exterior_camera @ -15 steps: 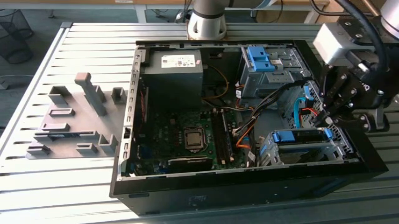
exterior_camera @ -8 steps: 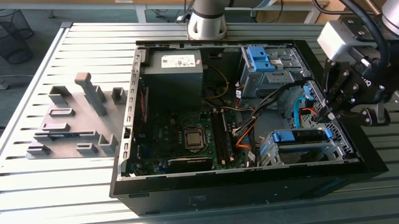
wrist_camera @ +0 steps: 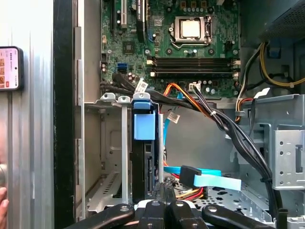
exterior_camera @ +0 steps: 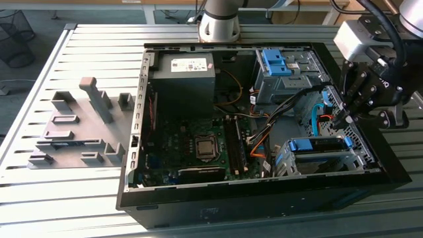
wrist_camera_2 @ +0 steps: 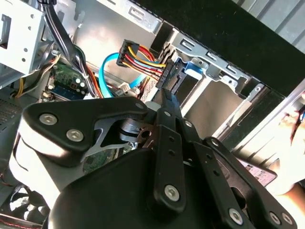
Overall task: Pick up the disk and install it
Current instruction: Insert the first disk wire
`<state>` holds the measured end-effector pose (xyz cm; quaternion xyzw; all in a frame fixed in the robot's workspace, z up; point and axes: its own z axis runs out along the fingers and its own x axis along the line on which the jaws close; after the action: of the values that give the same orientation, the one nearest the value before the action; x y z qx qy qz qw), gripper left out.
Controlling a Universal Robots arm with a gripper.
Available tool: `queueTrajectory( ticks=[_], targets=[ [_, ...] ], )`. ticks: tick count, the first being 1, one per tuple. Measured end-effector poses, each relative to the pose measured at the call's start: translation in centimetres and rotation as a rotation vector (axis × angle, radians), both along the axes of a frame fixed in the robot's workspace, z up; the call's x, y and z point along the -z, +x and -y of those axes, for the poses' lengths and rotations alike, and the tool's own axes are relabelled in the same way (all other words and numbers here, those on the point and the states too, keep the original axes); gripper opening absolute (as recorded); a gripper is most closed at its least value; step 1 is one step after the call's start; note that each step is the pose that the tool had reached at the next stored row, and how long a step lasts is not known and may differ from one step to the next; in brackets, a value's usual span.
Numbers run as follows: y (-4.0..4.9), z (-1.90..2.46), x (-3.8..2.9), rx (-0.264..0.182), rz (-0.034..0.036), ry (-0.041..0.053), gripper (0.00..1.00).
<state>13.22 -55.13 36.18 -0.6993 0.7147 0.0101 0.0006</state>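
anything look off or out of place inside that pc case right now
Nothing looks damaged. The disk sits in its cage near the gripper, while a blue flat cable and its connector are being fitted to it by the gripper.

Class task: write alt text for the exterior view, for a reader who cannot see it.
An open computer case lies on a slatted metal table, with the robot's claw lowered at its edge on the exterior view's right, above a drive bay holding a blue-bracketed disk. A grey fixture plate sits beside the case.
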Motion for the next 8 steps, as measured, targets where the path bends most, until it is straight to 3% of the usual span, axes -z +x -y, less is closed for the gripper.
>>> queueTrajectory(
  ticks=[1,3,8],
  targets=[
    [0.0,-0.01,0.0,0.0,0.0,-0.0011,0.11],
    [0.02,-0.14,0.01,0.0,0.0,-0.0021,0.24],
    [0.2,-0.55,0.34,-0.002,0.0,-0.0022,0.25]
  ],
)
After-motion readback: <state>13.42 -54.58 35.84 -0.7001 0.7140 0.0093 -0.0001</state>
